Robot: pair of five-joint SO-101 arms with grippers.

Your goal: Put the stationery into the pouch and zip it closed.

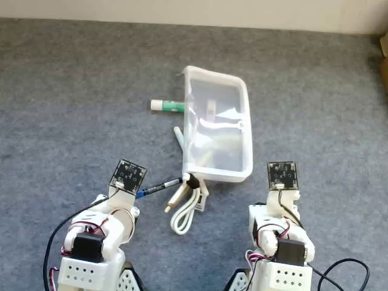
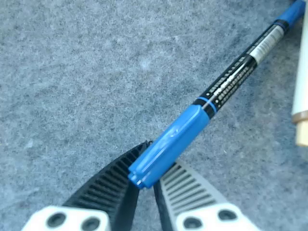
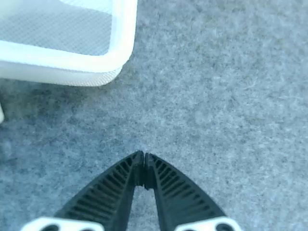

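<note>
Open grey carpet (image 1: 66,91) lies wide at far left and to the right of the translucent pouch (image 1: 217,124), with room to pass. Along the pouch's left side, 3 items crowd the approach: a green-capped stick (image 1: 167,105), a white pen (image 1: 179,140) and, at the near corner, a looped white cord (image 1: 185,215). The blue pen (image 2: 211,96), pinched in the left gripper (image 2: 144,180), bars the gap toward that corner. Bare carpet separates the right gripper (image 3: 143,166) from the pouch's rim.
</note>
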